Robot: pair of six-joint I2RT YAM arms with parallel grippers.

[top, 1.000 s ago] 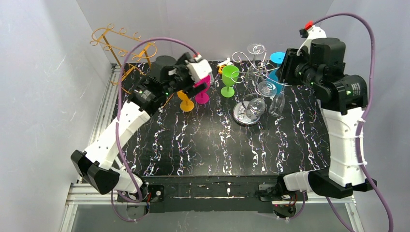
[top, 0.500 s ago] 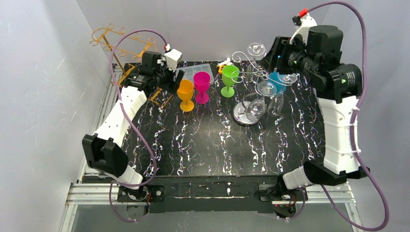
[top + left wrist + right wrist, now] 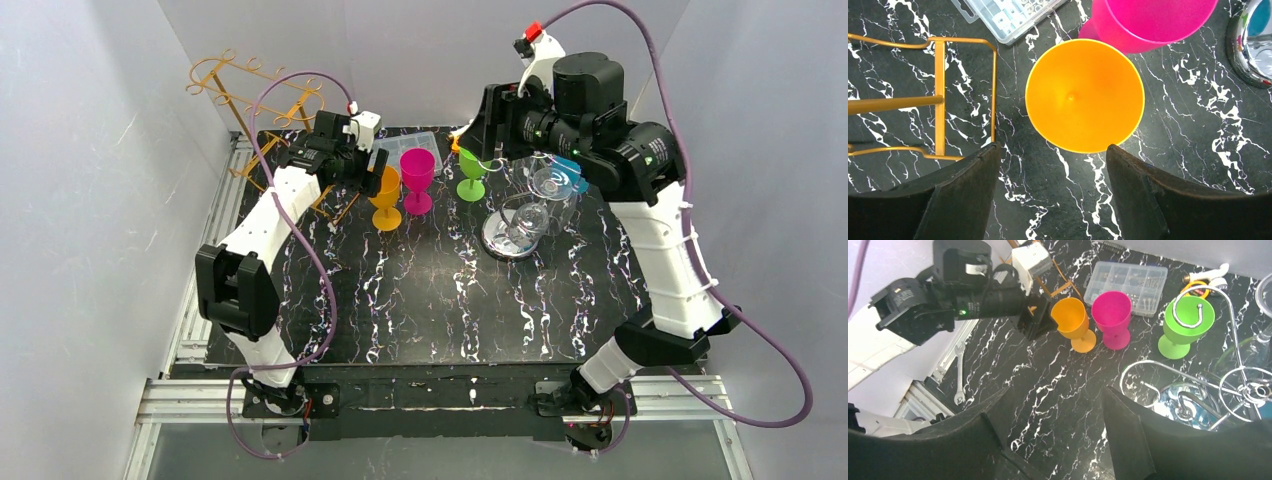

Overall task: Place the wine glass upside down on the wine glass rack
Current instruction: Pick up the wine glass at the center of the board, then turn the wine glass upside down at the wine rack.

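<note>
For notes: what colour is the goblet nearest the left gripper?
An orange plastic goblet; left wrist view.

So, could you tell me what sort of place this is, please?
Likely a robot lab cell: a marbled table boxed in by plain walls, with an orange goblet and gold rack as props.

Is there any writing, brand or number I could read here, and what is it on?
None readable.
A pale sticker on the left arm is too blurred to read.
The orange glass, pink glass, green glass and clear plastic box show no print.
</note>
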